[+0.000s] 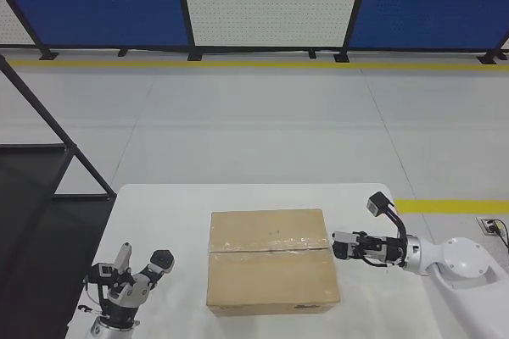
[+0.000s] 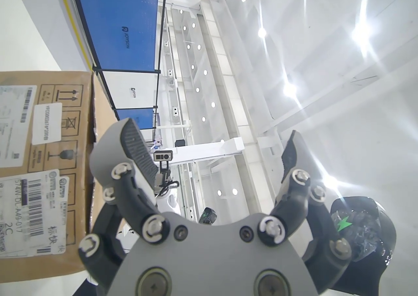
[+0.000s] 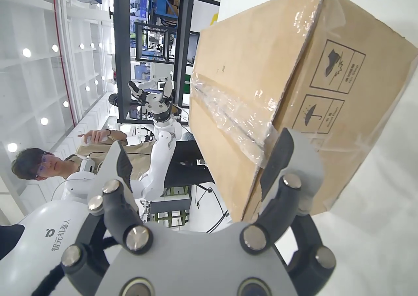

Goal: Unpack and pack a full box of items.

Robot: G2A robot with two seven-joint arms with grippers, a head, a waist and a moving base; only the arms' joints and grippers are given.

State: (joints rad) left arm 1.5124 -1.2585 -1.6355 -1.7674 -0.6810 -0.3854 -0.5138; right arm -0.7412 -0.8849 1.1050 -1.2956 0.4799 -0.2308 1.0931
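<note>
A closed cardboard box (image 1: pixel 271 261) sits in the middle of the white table (image 1: pixel 161 216), its top seam sealed with clear tape (image 3: pixel 228 107). My right gripper (image 1: pixel 336 246) is at the box's right side, level with the taped seam, open with nothing between its fingers (image 3: pixel 281 160); one finger is beside the taped top corner. My left gripper (image 1: pixel 140 263) stands at the table's front left, pointing up and away from the box (image 2: pixel 45 160), open and empty. The box's labelled side faces it.
A black metal rack (image 1: pixel 34 169) stands off the table's left side. Blue and white partition panels (image 1: pixel 263 21) line the far floor. White table surface lies on both sides of the box.
</note>
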